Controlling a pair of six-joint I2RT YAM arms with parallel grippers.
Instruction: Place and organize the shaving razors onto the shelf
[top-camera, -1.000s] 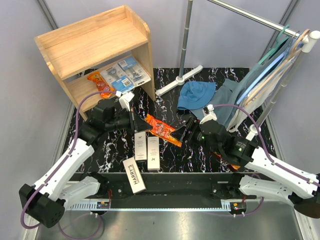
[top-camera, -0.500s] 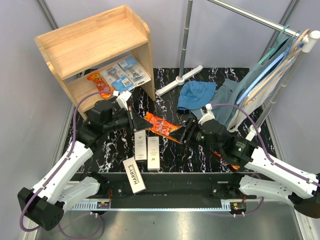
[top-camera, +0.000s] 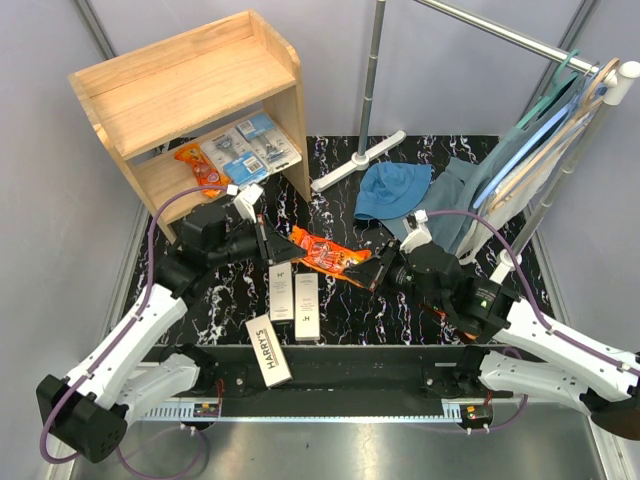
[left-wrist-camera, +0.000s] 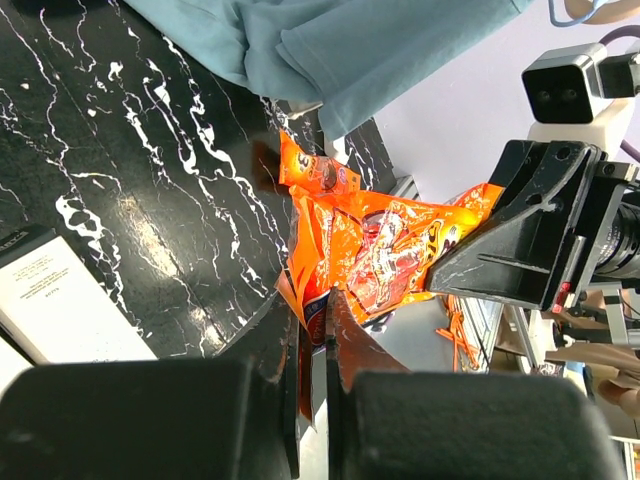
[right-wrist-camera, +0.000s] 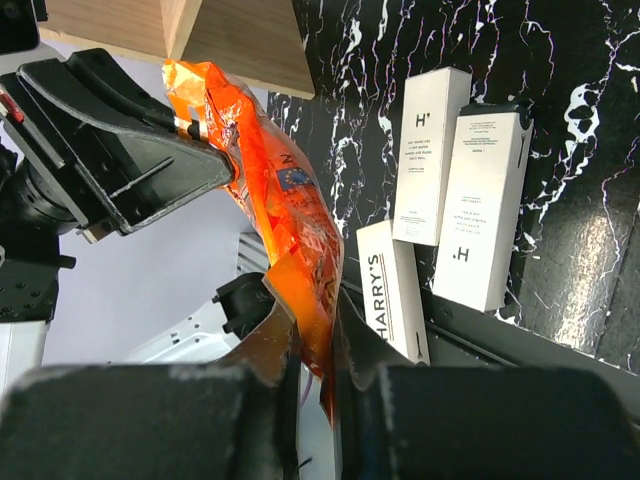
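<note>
- Black marbled surface (top-camera: 345, 305) before a grey wall, with the light-wood shelf (top-camera: 190, 85) at its far left corner. Blue blister packs (top-camera: 245, 145) lie on the lower level of the shelf.
- Top view: one orange pack (top-camera: 325, 255) is raised off the surface, in front of the shelf and to its right. It is strung between the left gripper (top-camera: 272, 242) and the right gripper (top-camera: 381, 267). Three white boxes (top-camera: 282, 290) lie in front of the shelf, nearer the arm bases.
- Left wrist view: the left gripper is clenched on one crumpled end of the orange pack.
- Right wrist view: the right gripper is pinching the opposite end, with foil between its jaws. A shelf corner shows beyond.
- Risk, as judged: with both ends gripped, arms pulling apart could tear the foil or drag it from one grip. A double release would drop the pack onto the boxes.
</note>
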